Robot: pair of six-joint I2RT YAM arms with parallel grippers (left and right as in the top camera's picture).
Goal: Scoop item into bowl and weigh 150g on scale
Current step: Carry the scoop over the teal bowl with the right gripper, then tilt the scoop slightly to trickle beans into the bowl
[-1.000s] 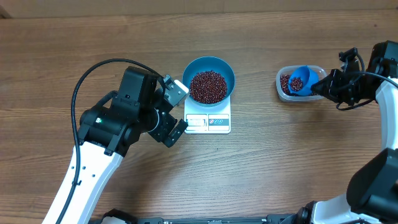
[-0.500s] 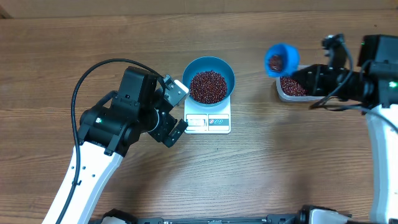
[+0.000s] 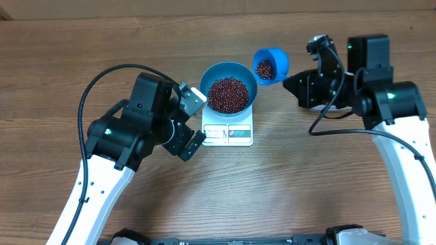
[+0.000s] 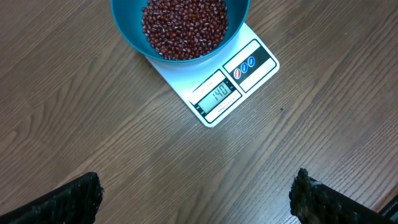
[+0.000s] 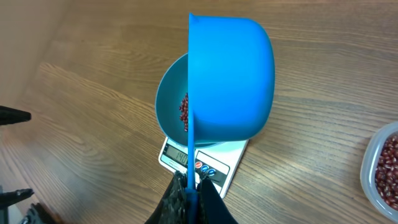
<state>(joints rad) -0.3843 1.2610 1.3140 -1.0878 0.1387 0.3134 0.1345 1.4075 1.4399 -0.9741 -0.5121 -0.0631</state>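
Observation:
The blue bowl (image 3: 212,76) stands on the white scale (image 3: 228,134) at mid-table, heaped with red-brown beans (image 3: 227,94). My right gripper (image 3: 289,83) is shut on the handle of a small blue scoop (image 3: 274,60). The scoop holds a few beans and hangs just right of the bowl's rim. In the right wrist view the scoop (image 5: 233,78) fills the middle, with the bowl (image 5: 168,102) and scale (image 5: 214,167) behind it. My left gripper (image 3: 198,119) stands open just left of the scale. In its own view the fingers (image 4: 68,202) are wide apart over bare wood, below the scale (image 4: 252,62).
A clear tub (image 5: 380,168) with more beans shows at the right edge of the right wrist view; in the overhead view my right arm (image 3: 368,95) covers it. The wooden table (image 3: 306,177) has open room in front of the scale.
My right arm has lifted the scoop out of the tub and carried it left to the bowl's right rim. The left arm has not moved.

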